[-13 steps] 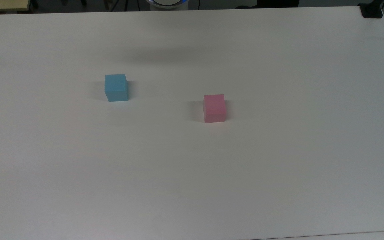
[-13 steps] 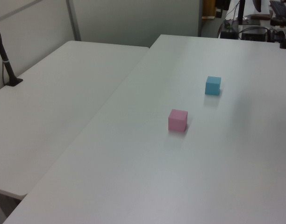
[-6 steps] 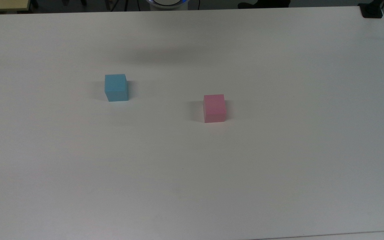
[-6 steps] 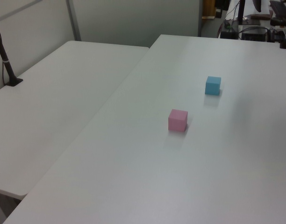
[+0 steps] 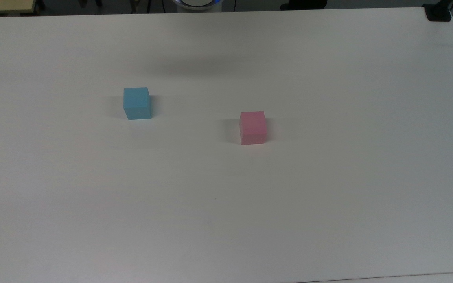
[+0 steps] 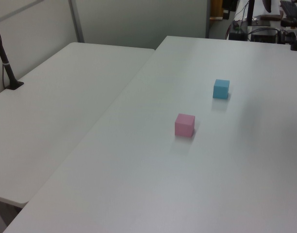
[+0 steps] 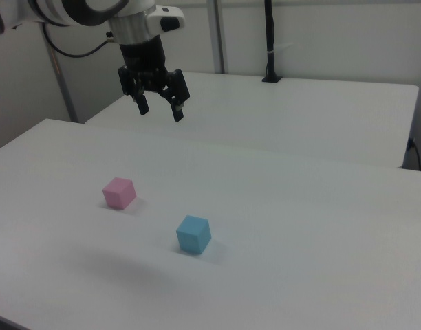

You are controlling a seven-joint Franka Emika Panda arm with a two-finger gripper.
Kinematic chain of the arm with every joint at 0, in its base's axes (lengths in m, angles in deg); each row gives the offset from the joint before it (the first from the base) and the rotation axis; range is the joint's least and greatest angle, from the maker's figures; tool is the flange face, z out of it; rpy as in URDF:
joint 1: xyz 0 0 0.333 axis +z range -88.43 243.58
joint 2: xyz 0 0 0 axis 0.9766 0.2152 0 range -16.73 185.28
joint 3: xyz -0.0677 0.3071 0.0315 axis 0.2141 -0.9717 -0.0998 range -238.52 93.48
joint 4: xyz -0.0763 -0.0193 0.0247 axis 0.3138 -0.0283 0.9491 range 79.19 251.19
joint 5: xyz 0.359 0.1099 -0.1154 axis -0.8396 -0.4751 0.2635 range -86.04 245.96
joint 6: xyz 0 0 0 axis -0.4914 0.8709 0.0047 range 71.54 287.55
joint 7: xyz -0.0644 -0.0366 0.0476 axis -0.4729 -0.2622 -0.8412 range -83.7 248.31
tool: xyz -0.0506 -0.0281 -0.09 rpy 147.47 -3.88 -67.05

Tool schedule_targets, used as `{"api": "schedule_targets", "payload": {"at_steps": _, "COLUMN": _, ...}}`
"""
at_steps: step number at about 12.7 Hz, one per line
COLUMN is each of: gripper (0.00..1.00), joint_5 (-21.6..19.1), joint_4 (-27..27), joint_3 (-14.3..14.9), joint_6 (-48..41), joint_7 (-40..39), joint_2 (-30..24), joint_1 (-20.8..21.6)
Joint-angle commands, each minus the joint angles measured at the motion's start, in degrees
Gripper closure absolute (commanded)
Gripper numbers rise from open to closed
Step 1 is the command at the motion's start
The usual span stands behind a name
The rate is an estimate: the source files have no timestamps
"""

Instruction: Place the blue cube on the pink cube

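On the white table [image 5: 328, 196], the blue cube [image 5: 137, 103] is sitting flat and untouched, well apart from the pink cube [image 5: 253, 127], which is lying toward the top view's right and slightly nearer the camera. In the right view, the gripper [image 7: 159, 108] is hanging high above the table with its fingers spread wide and nothing between them, positioned beyond the pink cube [image 7: 119, 192] rather than over the blue cube [image 7: 193, 234]. From this state, an off-centre descent is risking one finger landing on the cube's top face or nudging it sideways, and an unsquare or shallow grasp is risking a tilted release that lets the blue cube slide off the equally small pink top face
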Motion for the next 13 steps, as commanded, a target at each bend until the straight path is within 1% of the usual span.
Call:
{"api": "schedule_targets", "payload": {"at_steps": 1, "gripper": 0.0, "joint_5": -0.34, "joint_4": 1.41, "joint_3": 0.15, "joint_6": 1.03, "joint_7": -0.64, "joint_2": -1.19, "joint_1": 0.7}}
{"api": "schedule_targets", "payload": {"at_steps": 7, "gripper": 0.0, "joint_5": 0.1, "joint_4": 2.37, "joint_3": 0.07, "joint_6": 0.5, "joint_7": -3.18, "joint_2": -1.1, "joint_1": 0.79}}
{"api": "schedule_targets", "payload": {"at_steps": 9, "gripper": 0.0, "joint_5": 0.01, "joint_4": 2.9, "joint_3": 0.15, "joint_6": 0.42, "joint_7": -2.4, "joint_2": -1.1, "joint_1": 0.18}}
{"api": "schedule_targets", "payload": {"at_steps": 11, "gripper": 0.0, "joint_5": -0.34, "joint_4": 5.27, "joint_3": 0.5, "joint_6": 0.85, "joint_7": -3.62, "joint_2": -1.19, "joint_1": 0.0}}
{"api": "schedule_targets", "payload": {"at_steps": 12, "gripper": 0.0, "joint_5": -1.21, "joint_4": 6.32, "joint_3": 0.59, "joint_6": 1.03, "joint_7": -6.24, "joint_2": -1.45, "joint_1": -0.87}}
{"api": "schedule_targets", "payload": {"at_steps": 13, "gripper": 0.0, "joint_5": -2.61, "joint_4": 8.68, "joint_3": 0.68, "joint_6": 1.64, "joint_7": -8.79, "joint_2": -1.89, "joint_1": -1.75}}
